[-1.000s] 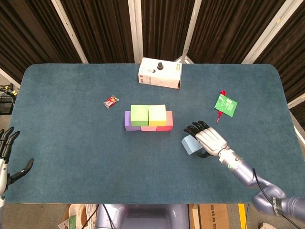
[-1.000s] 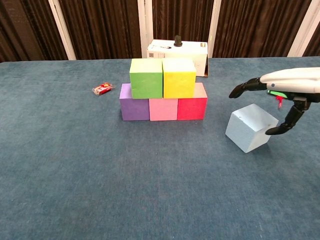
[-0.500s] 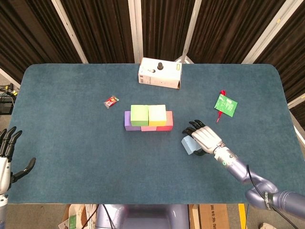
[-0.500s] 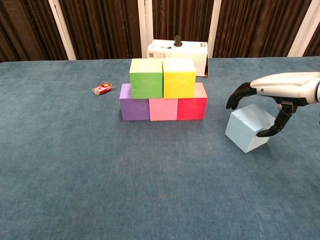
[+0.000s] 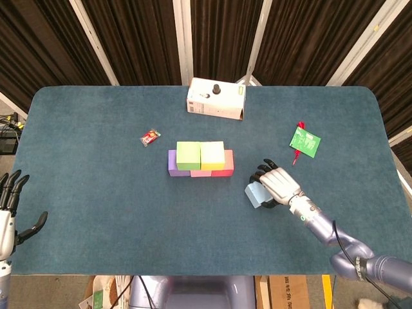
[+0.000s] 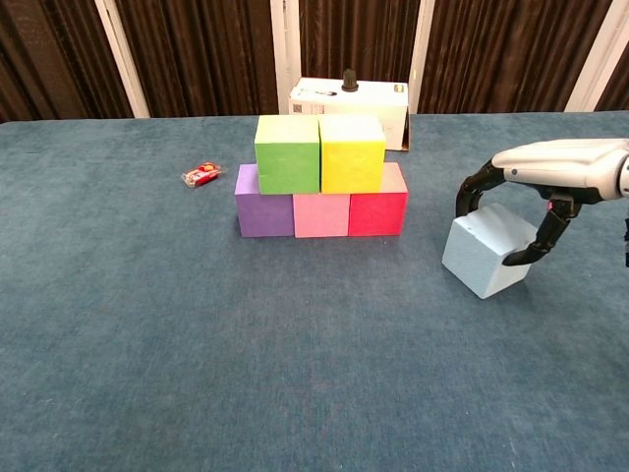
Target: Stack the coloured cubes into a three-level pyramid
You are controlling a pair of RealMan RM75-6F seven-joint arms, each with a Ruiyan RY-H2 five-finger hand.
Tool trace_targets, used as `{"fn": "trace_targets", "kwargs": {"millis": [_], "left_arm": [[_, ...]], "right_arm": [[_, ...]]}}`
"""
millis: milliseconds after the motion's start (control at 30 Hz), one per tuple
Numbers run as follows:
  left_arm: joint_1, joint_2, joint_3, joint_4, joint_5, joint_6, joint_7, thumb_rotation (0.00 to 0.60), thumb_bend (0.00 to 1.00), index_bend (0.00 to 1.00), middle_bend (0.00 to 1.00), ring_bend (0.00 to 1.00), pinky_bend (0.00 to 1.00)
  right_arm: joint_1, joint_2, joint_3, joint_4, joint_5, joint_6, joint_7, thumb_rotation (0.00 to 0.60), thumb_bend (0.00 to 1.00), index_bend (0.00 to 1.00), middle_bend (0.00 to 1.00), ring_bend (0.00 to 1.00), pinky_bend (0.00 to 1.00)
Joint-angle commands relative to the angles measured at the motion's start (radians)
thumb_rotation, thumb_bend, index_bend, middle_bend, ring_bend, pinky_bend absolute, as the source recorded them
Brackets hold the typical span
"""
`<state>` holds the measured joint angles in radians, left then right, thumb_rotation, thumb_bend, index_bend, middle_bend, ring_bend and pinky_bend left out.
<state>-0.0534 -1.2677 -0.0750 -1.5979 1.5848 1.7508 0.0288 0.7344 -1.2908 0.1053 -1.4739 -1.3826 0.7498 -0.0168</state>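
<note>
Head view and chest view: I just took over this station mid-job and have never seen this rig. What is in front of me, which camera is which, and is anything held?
Both cameras sit on the robot itself. The head view looks down on the blue table; the chest view looks down across it from above the blocks.

The robot has two arms ending in human-like hands. Its right hand is closed around the light blue cube, fingers on one side and thumb on the other; the cube looks tilted, and whether it has left the table is hard to tell. The left hand waits with fingers spread at the table's near left edge, holding nothing.

The pyramid so far: purple cube, pink cube and red cube in a row, with the green cube and yellow cube on top. The top spot is free.

Also there: a white box, a small red wrapper and a green card.
</note>
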Motion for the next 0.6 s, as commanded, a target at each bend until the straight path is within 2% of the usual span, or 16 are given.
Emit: {"fn": "trace_targets", "kwargs": {"millis": [33,233,600], "left_arm": [[0.000,0.002,-0.005,0.002,-0.012,-0.011,0.024,0.600,0.33,0.12,0.04,0.00,0.00],[-0.004,0.001,-0.028,0.019,-0.044,-0.027,0.075,0.600,0.34,0.12,0.04,0.00,0.00],[0.001,-0.005,-0.063,0.031,-0.075,-0.016,0.105,0.600,0.34,0.12,0.03,0.00,0.00]], "right_arm": [[0.000,0.017,0.001,-0.018,0.005,0.002,0.006,0.600,0.25,0.40,0.41,0.18,0.00],[-0.002,0.098,0.017,-0.100,0.049,0.003,0.000,0.600,0.26,0.40,0.41,0.18,0.00],[0.025,0.317,0.071,-0.309,0.240,-0.017,-0.117,0.600,0.25,0.40,0.42,0.19,0.00]]}}
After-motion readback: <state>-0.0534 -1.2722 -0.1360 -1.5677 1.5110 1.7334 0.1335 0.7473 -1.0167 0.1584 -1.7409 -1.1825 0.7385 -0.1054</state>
